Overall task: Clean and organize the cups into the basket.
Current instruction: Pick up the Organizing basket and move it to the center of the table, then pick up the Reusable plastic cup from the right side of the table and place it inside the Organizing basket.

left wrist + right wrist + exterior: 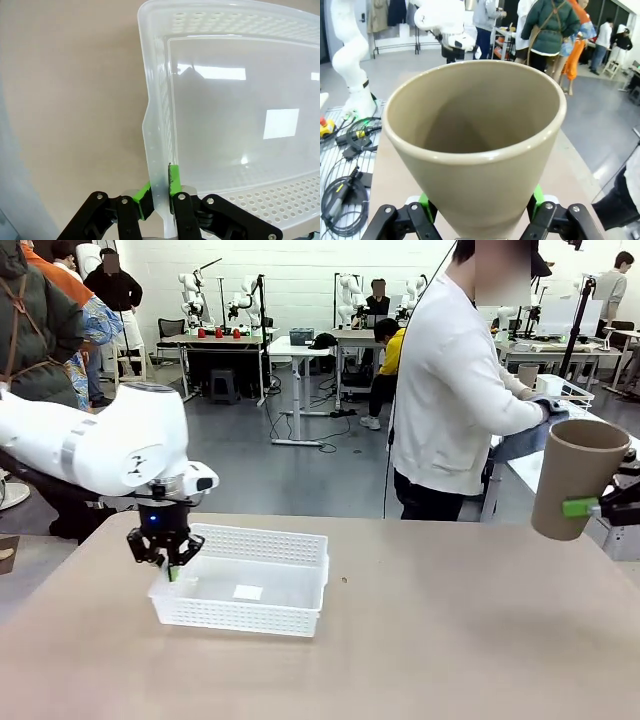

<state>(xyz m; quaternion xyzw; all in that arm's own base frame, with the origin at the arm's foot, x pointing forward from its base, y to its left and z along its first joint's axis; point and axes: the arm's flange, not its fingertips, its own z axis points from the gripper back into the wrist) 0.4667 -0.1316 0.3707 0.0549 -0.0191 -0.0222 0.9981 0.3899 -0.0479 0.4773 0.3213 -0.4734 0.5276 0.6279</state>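
My left gripper [159, 192] was clenched on an end wall of the basket [220, 30]. The wall was thin, light, springy plastic, so a rim pinch sufficed. My right gripper [481, 200] grasped a tan cup [475, 125] round its narrow lower body, aloft, well right of the basket. The cup was rigid and matte, probably ceramic and so breakable. Its taper may slip, so I judged a low hold safest.
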